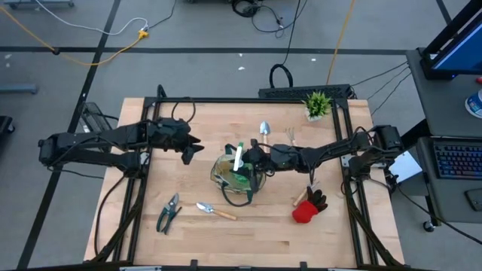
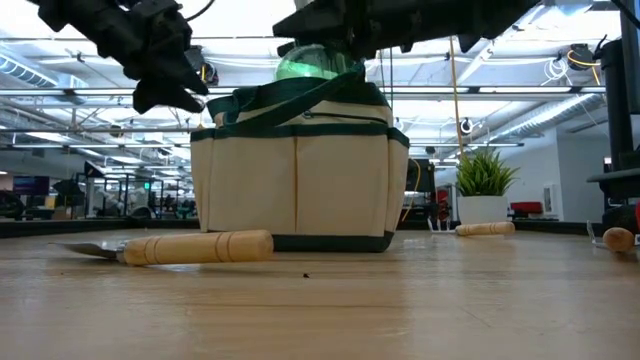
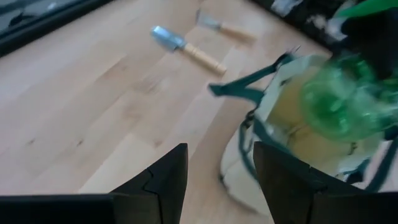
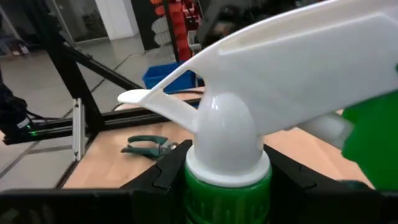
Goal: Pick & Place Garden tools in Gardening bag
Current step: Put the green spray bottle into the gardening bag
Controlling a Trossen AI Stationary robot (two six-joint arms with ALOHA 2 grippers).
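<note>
Bottle: green spray bottle [image 4: 227,155] clamped at the neck in my right gripper [image 1: 252,156], over the bag's open top.
Bag: tan tote [image 2: 300,170] at table centre.
Left gripper [image 1: 190,150]: fingers apart, holding nothing, above the table beside the bag.
Loose tools: pruners [image 1: 169,212], trowel [image 1: 214,211], glove [image 1: 309,208].

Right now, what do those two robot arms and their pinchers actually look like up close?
Both arms are dark, nearly black, built of jointed segments with black cables looping along them. The left gripper ends in two flat, angular black fingers that taper toward their tips. The right gripper has the same dark build. No markings or labels can be made out on either.
</note>
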